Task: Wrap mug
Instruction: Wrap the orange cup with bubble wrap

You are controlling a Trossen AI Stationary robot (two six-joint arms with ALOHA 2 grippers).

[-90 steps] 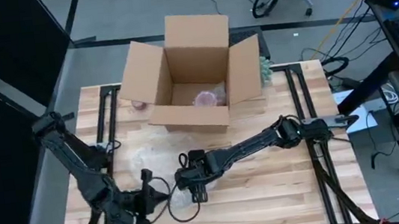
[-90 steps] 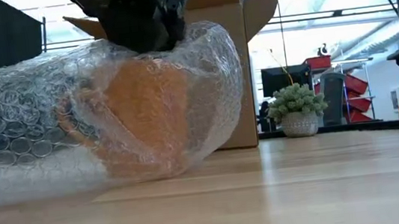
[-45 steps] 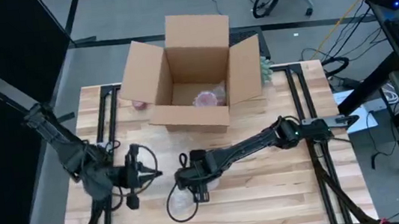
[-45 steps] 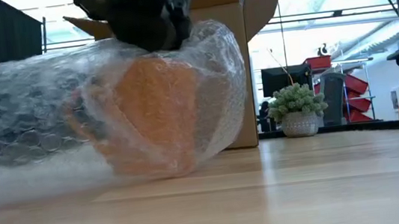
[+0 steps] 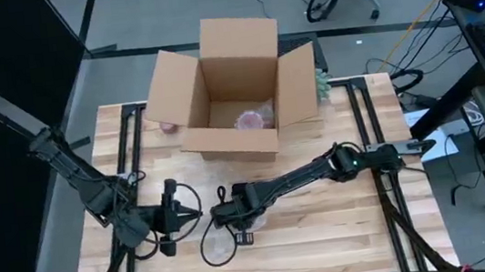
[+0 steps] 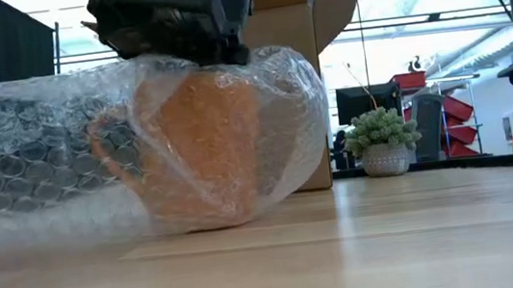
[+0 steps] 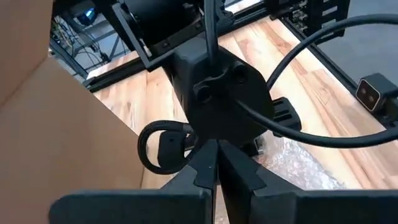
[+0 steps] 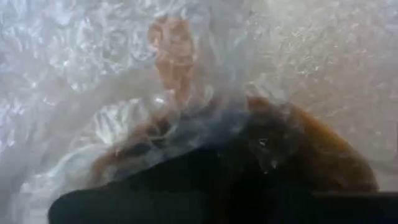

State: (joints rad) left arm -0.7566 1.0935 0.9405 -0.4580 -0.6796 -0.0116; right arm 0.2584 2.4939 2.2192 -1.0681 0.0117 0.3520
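1. An orange mug (image 6: 203, 145) is seen upright on the table (image 5: 345, 234), near its front edge, covered by bubble wrap (image 6: 24, 141) that trails off to one side.
2. The right gripper (image 5: 234, 219) is pressed down onto the top of the wrapped mug; whether its fingers are clenched cannot be told.
3. The left gripper (image 5: 168, 219) is held just beside the wrap, fingers closed together with nothing between them.
4. An open box (image 5: 228, 92) is placed at the table's far edge.

Pale wooden table (image 5: 353, 224) with open cardboard box (image 5: 236, 91), bubble-wrapped orange mug (image 6: 203, 145), small potted plant (image 6: 382, 145).
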